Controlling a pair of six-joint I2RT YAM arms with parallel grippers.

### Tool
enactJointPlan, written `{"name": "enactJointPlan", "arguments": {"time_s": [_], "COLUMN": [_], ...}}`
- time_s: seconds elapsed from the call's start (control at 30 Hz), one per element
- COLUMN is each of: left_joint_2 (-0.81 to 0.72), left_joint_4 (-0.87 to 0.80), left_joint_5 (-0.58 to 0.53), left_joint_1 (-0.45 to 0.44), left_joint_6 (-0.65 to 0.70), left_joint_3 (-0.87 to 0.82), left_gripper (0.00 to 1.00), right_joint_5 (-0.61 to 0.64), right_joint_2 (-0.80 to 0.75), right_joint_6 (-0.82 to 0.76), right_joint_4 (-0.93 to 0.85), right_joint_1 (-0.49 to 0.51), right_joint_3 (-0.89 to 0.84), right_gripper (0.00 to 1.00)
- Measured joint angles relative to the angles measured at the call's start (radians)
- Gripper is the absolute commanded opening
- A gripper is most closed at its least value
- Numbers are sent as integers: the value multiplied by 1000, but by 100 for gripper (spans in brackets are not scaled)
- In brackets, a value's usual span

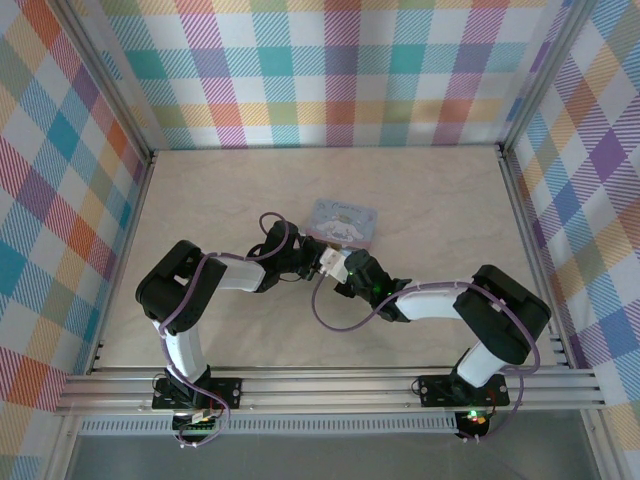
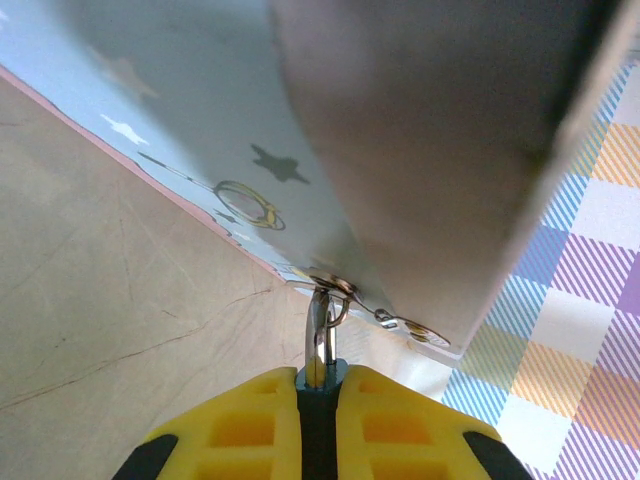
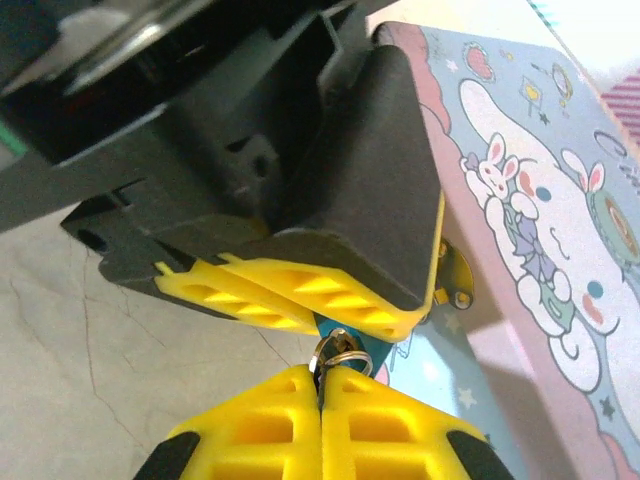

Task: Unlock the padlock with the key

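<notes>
The blue-green padlock (image 2: pixel 323 380) hangs by its silver shackle (image 2: pixel 319 335) from the hasp of the pale blue cartoon tin (image 2: pixel 190 120). My left gripper (image 2: pixel 320 392) is shut on the padlock's body. From the right wrist, a sliver of the padlock (image 3: pixel 372 345) peeks out under the left gripper's yellow fingers (image 3: pixel 300 290). Directly beneath it my right gripper (image 3: pixel 321 385) is shut on the key (image 3: pixel 334 345), whose split ring (image 3: pixel 348 352) rests against the padlock's underside. The key's blade is hidden. Seen from above, the left gripper (image 1: pixel 318 258) and right gripper (image 1: pixel 347 268) meet at the tin's near edge.
The tin (image 1: pixel 345 220) lies flat near the middle of the pale marbled table (image 1: pixel 220 190). Plaid walls enclose the table at the back and on both sides. A purple cable (image 1: pixel 335 320) loops below the right gripper.
</notes>
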Motion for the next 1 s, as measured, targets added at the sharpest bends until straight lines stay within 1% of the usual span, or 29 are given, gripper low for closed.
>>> {"name": "enactJointPlan", "arguments": {"time_s": [0.37, 0.57, 0.73, 0.83, 1.0], "left_joint_2": [0, 0, 0, 0, 0], "left_joint_4": [1, 1, 1, 2, 3], "left_joint_5": [-16, -15, -23, -27, -31], "left_joint_1": [1, 0, 0, 0, 0], "left_joint_6": [-3, -3, 1, 1, 2], "left_joint_3": [0, 0, 0, 0, 0], "left_gripper": [0, 0, 0, 0, 0], "right_joint_5": [-7, -17, -37, -82, -129], "right_joint_2": [24, 40, 58, 65, 69], "right_joint_6": [478, 727, 867, 940, 983], "right_joint_4": [93, 178, 241, 282, 304], "right_joint_1": [0, 0, -7, -28, -47], "right_joint_3": [-30, -66, -84, -99, -109], "right_gripper": [0, 0, 0, 0, 0]}}
